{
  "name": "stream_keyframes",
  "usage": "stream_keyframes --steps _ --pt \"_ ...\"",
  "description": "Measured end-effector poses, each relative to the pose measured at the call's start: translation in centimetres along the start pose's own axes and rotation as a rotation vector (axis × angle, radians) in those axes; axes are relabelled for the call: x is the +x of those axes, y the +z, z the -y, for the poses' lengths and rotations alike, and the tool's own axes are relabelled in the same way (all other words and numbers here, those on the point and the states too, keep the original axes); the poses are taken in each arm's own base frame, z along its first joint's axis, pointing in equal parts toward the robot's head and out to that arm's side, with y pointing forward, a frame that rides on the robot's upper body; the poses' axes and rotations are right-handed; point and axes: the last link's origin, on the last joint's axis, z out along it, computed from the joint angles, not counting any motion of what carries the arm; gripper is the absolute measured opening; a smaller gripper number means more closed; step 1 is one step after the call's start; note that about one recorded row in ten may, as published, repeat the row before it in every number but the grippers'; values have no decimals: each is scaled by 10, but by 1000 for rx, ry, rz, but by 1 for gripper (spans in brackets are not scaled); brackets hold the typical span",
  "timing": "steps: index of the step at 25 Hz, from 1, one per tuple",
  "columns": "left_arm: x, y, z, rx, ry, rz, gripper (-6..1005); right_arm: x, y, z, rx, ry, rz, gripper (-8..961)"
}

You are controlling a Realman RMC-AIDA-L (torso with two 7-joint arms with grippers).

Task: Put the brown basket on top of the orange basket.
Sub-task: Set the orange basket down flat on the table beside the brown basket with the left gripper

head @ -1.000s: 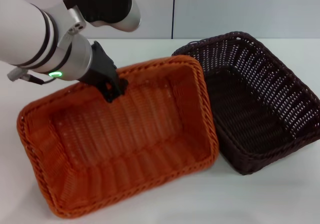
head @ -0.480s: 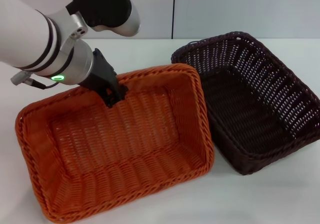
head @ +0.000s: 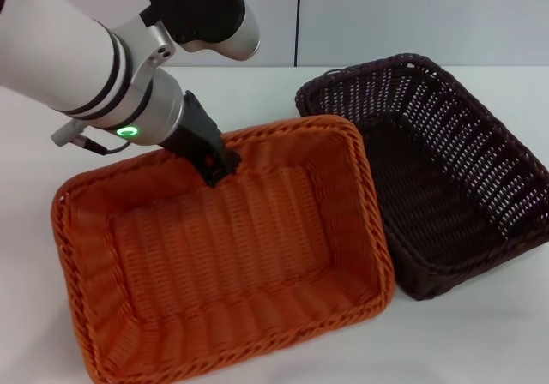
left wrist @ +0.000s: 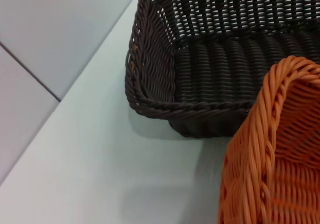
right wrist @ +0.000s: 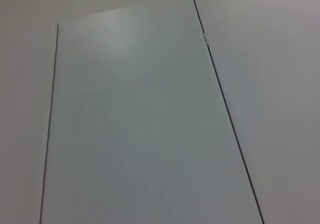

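White surface [head: 480,350] is occupied by two woven baskets. The orange basket [head: 223,255] is seen on the left with its right side overlapping the rim of the brown basket [head: 446,178], which sits on the right. The orange basket's far rim is clamped by the left gripper [head: 216,163], fingers closed. The right gripper is out of view.

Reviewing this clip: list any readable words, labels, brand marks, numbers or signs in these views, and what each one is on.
None can be read in any view.
The orange basket, the brown basket and the table carry no print or labels.
The left gripper, at the orange basket's far rim, shows no marking; the wrist above it shows only a lit green ring, no characters.
The right wrist view shows plain panels only.
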Motion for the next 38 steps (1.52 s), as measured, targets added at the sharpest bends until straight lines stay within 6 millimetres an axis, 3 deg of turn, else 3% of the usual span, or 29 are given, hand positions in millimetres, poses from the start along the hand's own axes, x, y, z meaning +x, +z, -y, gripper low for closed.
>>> stream_keyframes --steps 13,25,38 --pt "6 10 13 -59 -84 5 154 1 4 2 3 -6 -2 816" --pt "12 13 16 -66 -60 2 155 1 8 3 0 -10 3 817" --pt "22 4 22 -26 -30 -38 624 0 7 4 3 -14 6 816"
